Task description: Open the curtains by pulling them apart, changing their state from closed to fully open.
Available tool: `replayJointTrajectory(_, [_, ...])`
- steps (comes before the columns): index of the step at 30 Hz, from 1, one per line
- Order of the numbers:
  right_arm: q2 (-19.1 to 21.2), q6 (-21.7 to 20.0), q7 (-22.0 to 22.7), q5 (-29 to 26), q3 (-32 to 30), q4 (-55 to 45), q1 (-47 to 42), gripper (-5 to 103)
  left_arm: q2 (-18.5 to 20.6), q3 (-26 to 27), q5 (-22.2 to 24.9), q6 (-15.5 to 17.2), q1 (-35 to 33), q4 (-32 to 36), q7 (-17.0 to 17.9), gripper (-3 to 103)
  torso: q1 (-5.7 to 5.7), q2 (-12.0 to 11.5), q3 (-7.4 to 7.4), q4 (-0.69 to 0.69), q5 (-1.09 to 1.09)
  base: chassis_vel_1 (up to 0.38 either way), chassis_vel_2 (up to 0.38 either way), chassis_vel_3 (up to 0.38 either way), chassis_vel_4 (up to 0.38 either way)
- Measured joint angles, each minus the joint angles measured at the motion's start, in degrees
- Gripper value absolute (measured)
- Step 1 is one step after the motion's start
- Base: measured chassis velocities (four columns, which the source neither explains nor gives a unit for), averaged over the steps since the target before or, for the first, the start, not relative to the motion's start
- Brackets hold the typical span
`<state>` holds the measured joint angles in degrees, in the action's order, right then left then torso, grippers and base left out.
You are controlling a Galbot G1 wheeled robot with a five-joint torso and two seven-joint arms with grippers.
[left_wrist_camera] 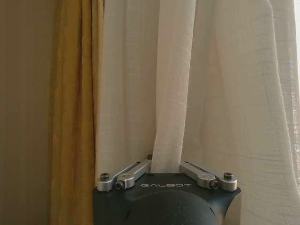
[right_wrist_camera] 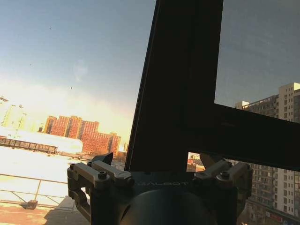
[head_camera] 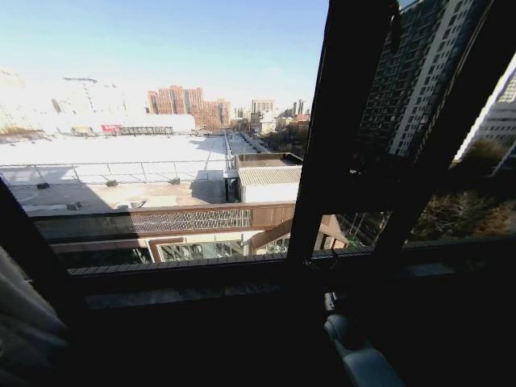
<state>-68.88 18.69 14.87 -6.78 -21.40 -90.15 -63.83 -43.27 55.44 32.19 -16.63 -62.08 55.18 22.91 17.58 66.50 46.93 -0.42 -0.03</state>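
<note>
In the left wrist view the sheer white curtains [left_wrist_camera: 234, 93] hang in long pleats. My left gripper [left_wrist_camera: 165, 166] is shut on one narrow fold of the fabric, which rises straight up from between the jaws. In the head view pale curtain fabric [head_camera: 22, 322] bunches at the lower left edge, beside the window. My right gripper [right_wrist_camera: 164, 161] is open with nothing between its jaws, and it faces a black window frame bar [right_wrist_camera: 183, 84]. Part of my right arm [head_camera: 363, 359] shows low in the head view, below the sill.
A mustard-yellow drape [left_wrist_camera: 75, 117] hangs beside the white fabric, with a plain wall [left_wrist_camera: 23, 117] past it. Black frame bars [head_camera: 339, 121] cross the bare glass, and a dark sill [head_camera: 242, 278] runs along the bottom. Rooftops and towers lie outside.
</note>
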Motion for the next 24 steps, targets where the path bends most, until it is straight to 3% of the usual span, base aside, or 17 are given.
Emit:
replayJointTrajectory(5, [0.0, 0.0, 0.0, 0.0, 0.0, 0.0, 0.0, 100, -1.4, -0.8, 0.1, -0.3, -0.7, 4.1, -2.3, -2, 0.01, 0.0, 0.01, -0.02, 0.0, 0.0, 0.0, 0.0, 0.0])
replayJointTrajectory(7, [0.0, 0.0, 0.0, 0.0, 0.0, 0.0, 0.0, 100, -2.6, -0.9, 0.5, 0.1, -1.9, 7.0, -4.2, 7, 0.02, 0.0, 0.01, -0.01, 0.01, 0.0, 0.0, 0.0, 0.0])
replayJointTrajectory(9, [0.0, 0.0, 0.0, 0.0, 0.0, 0.0, 0.0, 100, -3.4, -1.1, 0.5, 0.6, -2.6, 8.7, -5.0, 7, 0.02, 0.0, 0.01, 0.0, 0.01, 0.0, 0.0, 0.0, 0.0])
replayJointTrajectory(12, [0.0, 0.0, 0.0, 0.0, 0.0, 0.0, 0.0, 100, -6.6, -1.5, -0.2, 2.4, -4.4, 14.2, -5.8, 24, 0.01, 0.0, 0.0, -0.02, 0.03, 0.0, 0.0, 0.0, 0.0])
replayJointTrajectory(13, [0.0, 0.0, 0.0, 0.0, 0.0, 0.0, 0.0, 100, -6.6, -1.5, -0.2, 2.4, -4.4, 14.2, -5.8, 24, 0.01, 0.0, 0.0, -0.02, 0.03, 0.0, 0.0, 0.0, 0.0])
replayJointTrajectory(16, [0.0, 0.0, 0.0, 0.0, 0.0, 0.0, 0.0, 100, -10.6, -1.6, -5.1, 2.7, -6.5, 20.1, -5.9, 40, 0.02, 0.0, 0.01, -0.01, 0.05, 0.0, 0.0, 0.0, 0.0])
replayJointTrajectory(20, [0.0, 0.0, 0.0, 0.0, 0.0, 0.0, 0.0, 100, -15.2, -2.4, -9.3, 2.8, -8.8, 27.1, -5.8, 51, 0.01, 0.0, 0.01, 0.0, 0.06, 0.0, 0.0, 0.0, 0.0])
replayJointTrajectory(21, [0.0, 0.0, 0.0, 0.0, 0.0, 0.0, 0.0, 100, -15.2, -2.4, -9.3, 2.8, -8.8, 27.1, -5.8, 51, 0.01, 0.0, 0.01, 0.0, 0.06, 0.0, 0.0, 0.0, 0.0])
replayJointTrajectory(24, [0.0, 0.0, 0.0, 0.0, 0.0, 0.0, 0.0, 100, -19.0, -5.1, -10.2, 3.3, -10.4, 33.5, -5.8, 67, 0.01, 0.0, 0.0, -0.02, 0.04, 0.0, 0.0, 0.0, 0.0])
